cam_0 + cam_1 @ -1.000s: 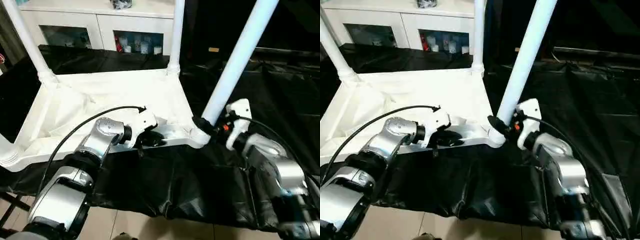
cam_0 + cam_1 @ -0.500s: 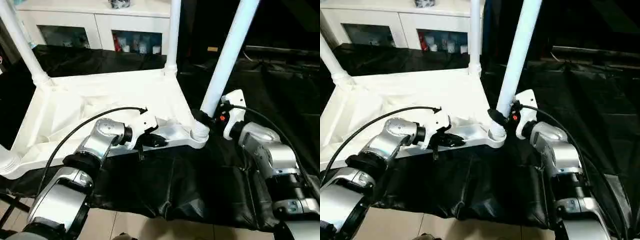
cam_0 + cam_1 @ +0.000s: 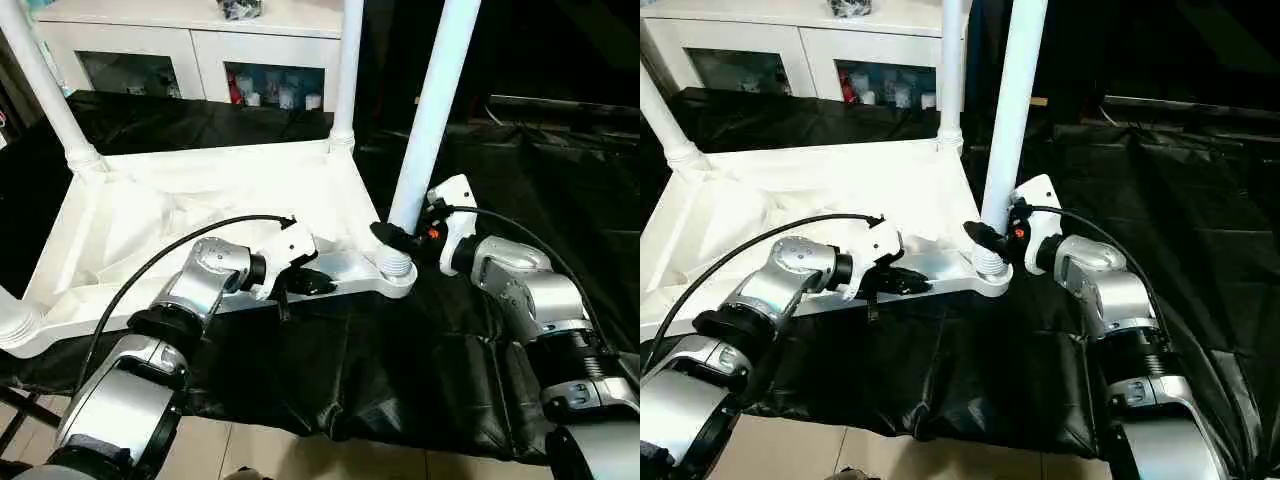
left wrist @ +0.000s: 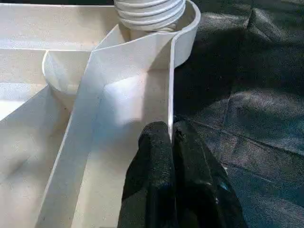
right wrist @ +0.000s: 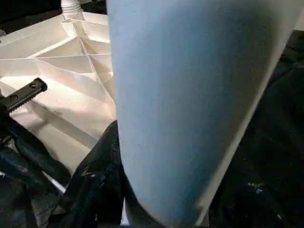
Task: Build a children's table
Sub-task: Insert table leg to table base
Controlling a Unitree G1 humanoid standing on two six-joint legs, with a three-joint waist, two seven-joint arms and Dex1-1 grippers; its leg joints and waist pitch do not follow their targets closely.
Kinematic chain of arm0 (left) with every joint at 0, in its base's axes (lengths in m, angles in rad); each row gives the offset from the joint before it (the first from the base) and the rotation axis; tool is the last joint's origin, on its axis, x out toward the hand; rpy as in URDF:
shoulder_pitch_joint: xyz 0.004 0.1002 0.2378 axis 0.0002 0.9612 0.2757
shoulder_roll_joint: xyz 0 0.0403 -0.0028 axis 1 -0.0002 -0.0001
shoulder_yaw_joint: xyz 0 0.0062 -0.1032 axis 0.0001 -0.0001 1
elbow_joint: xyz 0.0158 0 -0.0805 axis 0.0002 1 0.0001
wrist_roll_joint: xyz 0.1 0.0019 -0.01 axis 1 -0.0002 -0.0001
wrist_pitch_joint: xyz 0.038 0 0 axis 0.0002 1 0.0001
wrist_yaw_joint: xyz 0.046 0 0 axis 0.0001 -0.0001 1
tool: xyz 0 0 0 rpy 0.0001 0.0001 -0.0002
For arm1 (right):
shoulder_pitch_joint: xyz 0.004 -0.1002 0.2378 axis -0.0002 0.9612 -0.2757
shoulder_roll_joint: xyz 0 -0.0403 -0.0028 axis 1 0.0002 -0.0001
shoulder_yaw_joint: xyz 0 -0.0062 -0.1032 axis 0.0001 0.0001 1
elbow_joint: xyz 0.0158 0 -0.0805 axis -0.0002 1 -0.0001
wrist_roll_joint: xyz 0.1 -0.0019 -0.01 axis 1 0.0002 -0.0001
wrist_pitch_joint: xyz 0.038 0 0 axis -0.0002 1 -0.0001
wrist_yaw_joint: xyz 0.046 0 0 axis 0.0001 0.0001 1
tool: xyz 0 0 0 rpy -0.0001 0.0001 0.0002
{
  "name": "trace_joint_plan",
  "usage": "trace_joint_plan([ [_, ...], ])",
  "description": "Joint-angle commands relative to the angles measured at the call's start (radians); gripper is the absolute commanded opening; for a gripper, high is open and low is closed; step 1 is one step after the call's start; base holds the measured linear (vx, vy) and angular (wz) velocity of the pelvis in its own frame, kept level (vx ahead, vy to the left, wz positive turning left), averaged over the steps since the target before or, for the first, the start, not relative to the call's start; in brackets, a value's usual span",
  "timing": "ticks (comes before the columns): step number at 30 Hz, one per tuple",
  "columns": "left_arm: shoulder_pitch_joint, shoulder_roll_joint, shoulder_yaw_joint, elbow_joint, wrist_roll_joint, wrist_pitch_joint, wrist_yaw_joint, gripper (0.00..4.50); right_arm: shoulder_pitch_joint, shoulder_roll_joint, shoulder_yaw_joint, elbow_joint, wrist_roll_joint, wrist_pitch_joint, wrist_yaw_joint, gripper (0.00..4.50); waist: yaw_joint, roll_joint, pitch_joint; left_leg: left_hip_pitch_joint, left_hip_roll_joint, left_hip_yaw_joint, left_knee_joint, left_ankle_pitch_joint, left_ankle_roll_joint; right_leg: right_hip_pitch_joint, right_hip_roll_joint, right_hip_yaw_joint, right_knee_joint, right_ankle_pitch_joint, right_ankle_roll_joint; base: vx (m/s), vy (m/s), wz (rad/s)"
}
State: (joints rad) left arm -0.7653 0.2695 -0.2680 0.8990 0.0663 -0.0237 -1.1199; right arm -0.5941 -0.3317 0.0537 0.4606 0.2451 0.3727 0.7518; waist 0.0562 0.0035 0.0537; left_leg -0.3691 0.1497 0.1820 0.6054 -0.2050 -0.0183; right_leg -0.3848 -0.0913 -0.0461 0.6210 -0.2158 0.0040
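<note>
The children's table lies upside down, its white top [image 3: 150, 205] showing the ribbed underside. Three legs stand in its corners: far left [image 3: 38, 80], far right [image 3: 347, 70] and near left [image 3: 14, 322]. A further leg [image 3: 432, 120] stands almost upright in the near right corner socket [image 3: 398, 268]. My right gripper [image 3: 393, 237] is shut on this leg just above the socket, one black finger [image 5: 97, 187] against it. My left gripper [image 3: 308, 284] is shut on the top's thin near rim [image 4: 169, 95], left of that socket, fingertips [image 4: 154, 137] pinching it.
A white cabinet with glass doors [image 3: 200, 55] stands behind the table. Crinkled black sheeting [image 3: 400, 370] covers the surface under and to the right of the table. Pale floor tiles [image 3: 260, 455] show at the front edge. A black cable [image 3: 150, 265] arcs over my left forearm.
The near right leg has swung from leaning right to almost upright, with my right gripper moving left along with it. The left gripper has stayed on the rim.
</note>
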Motion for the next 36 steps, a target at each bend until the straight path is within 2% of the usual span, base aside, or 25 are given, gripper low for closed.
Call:
trace_joint_plan([
  [1, 0.015, 0.007, 0.003, 0.015, 0.010, 0.017, 0.007, 0.00, 0.029, -0.019, 0.024, 0.008, -0.010, 0.051, 0.012, 1.89, 0.006, -0.010, -0.063, 0.012, 0.080, -0.023, -0.074, -0.097, 0.075, 0.048, -0.075, 0.044, -0.059, 0.031, -0.336, 0.000, 0.000, 0.00],
  [7, 0.012, 0.008, 0.008, 0.018, 0.005, 0.020, 0.009, 0.00, 0.072, -0.038, 0.024, -0.066, 0.005, 0.099, 0.039, 1.89, 0.010, -0.010, -0.064, 0.011, 0.082, -0.023, -0.073, -0.087, 0.085, 0.049, -0.076, 0.045, -0.059, 0.041, -0.332, 0.000, 0.000, 0.00],
  [9, 0.014, 0.006, 0.008, 0.014, 0.002, 0.020, 0.007, 0.00, 0.078, -0.037, 0.019, -0.070, 0.004, 0.098, 0.033, 1.88, 0.008, -0.006, -0.063, 0.011, 0.081, -0.024, -0.074, -0.101, 0.075, 0.047, -0.075, 0.044, -0.060, 0.020, -0.333, 0.000, 0.000, 0.00],
  [16, 0.011, 0.003, 0.005, 0.010, -0.002, 0.019, 0.001, 0.00, 0.074, -0.024, 0.012, -0.061, 0.003, 0.096, 0.023, 1.88, 0.006, -0.008, -0.064, 0.013, 0.081, -0.024, -0.075, -0.106, 0.064, 0.047, -0.075, 0.045, -0.061, 0.028, -0.336, 0.000, 0.000, 0.00],
  [20, 0.010, 0.003, 0.006, 0.009, -0.004, 0.013, -0.001, 0.00, 0.066, -0.005, -0.009, -0.029, 0.017, 0.073, 0.011, 1.88, 0.006, -0.008, -0.063, 0.012, 0.081, -0.024, -0.076, -0.115, 0.060, 0.046, -0.076, 0.045, -0.062, 0.016, -0.336, 0.000, 0.000, 0.00],
  [21, 0.010, 0.003, 0.007, 0.007, -0.005, 0.014, -0.002, 0.00, 0.064, 0.002, -0.019, -0.017, 0.020, 0.060, 0.004, 1.88, 0.006, -0.007, -0.063, 0.012, 0.081, -0.024, -0.076, -0.112, 0.059, 0.047, -0.076, 0.045, -0.061, 0.020, -0.336, 0.000, 0.000, 0.00],
  [22, 0.011, 0.003, 0.008, 0.001, -0.008, 0.015, -0.003, 0.00, 0.060, 0.024, -0.054, 0.014, 0.044, 0.045, -0.010, 1.88, 0.006, -0.004, -0.063, 0.012, 0.081, -0.025, -0.077, -0.112, 0.058, 0.047, -0.077, 0.045, -0.061, 0.020, -0.336, 0.000, 0.000, 0.00],
  [26, 0.012, 0.004, 0.008, -0.004, -0.009, 0.014, -0.003, 0.00, 0.065, 0.039, -0.083, 0.029, 0.071, 0.048, -0.014, 1.88, 0.006, -0.005, -0.065, 0.013, 0.081, -0.024, -0.076, -0.105, 0.060, 0.048, -0.076, 0.044, -0.059, 0.051, -0.344, 0.000, 0.000, 0.00],
  [31, 0.016, 0.007, 0.016, -0.010, -0.012, 0.011, 0.007, 0.00, 0.141, 0.044, -0.112, -0.012, 0.098, 0.062, -0.005, 1.88, 0.011, 0.002, -0.066, 0.013, 0.082, -0.024, -0.075, -0.087, 0.073, 0.050, -0.076, 0.043, -0.056, 0.088, -0.345, 0.000, 0.000, 0.00],
  [32, 0.016, 0.007, 0.018, -0.010, -0.012, 0.010, 0.011, 0.00, 0.155, 0.047, -0.119, -0.017, 0.101, 0.059, -0.009, 1.88, 0.013, 0.000, -0.068, 0.012, 0.083, -0.024, -0.074, -0.077, 0.078, 0.050, -0.077, 0.042, -0.054, 0.108, -0.348, 0.000, 0.000, 0.00],
  [33, 0.016, 0.006, 0.021, -0.011, -0.013, 0.010, 0.017, 0.00, 0.176, 0.055, -0.132, -0.022, 0.105, 0.041, -0.020, 1.88, 0.014, 0.004, -0.067, 0.013, 0.082, -0.025, -0.074, -0.079, 0.080, 0.049, -0.076, 0.041, -0.055, 0.108, -0.349, 0.000, 0.000, 0.00],
  [34, 0.016, 0.006, 0.021, -0.011, -0.013, 0.010, 0.017, 0.00, 0.176, 0.055, -0.132, -0.022, 0.105, 0.041, -0.020, 1.88, 0.014, 0.002, -0.067, 0.012, 0.082, -0.024, -0.074, -0.080, 0.080, 0.050, -0.075, 0.042, -0.055, 0.108, -0.347, 0.000, 0.000, 0.00],
  [35, 0.016, 0.003, 0.025, -0.013, -0.016, 0.012, 0.025, 0.00, 0.210, 0.072, -0.157, -0.022, 0.109, 0.006, -0.052, 1.88, 0.014, 0.005, -0.066, 0.013, 0.083, -0.025, -0.076, -0.096, 0.076, 0.048, -0.078, 0.041, -0.057, 0.090, -0.348, 0.000, 0.000, 0.00],
  [36, 0.016, 0.003, 0.025, -0.013, -0.016, 0.012, 0.025, 0.00, 0.210, 0.072, -0.157, -0.022, 0.109, 0.006, -0.052, 1.88, 0.014, 0.004, -0.064, 0.015, 0.084, -0.024, -0.078, -0.114, 0.068, 0.046, -0.078, 0.043, -0.061, 0.072, -0.346, 0.000, 0.000, 0.00],
])
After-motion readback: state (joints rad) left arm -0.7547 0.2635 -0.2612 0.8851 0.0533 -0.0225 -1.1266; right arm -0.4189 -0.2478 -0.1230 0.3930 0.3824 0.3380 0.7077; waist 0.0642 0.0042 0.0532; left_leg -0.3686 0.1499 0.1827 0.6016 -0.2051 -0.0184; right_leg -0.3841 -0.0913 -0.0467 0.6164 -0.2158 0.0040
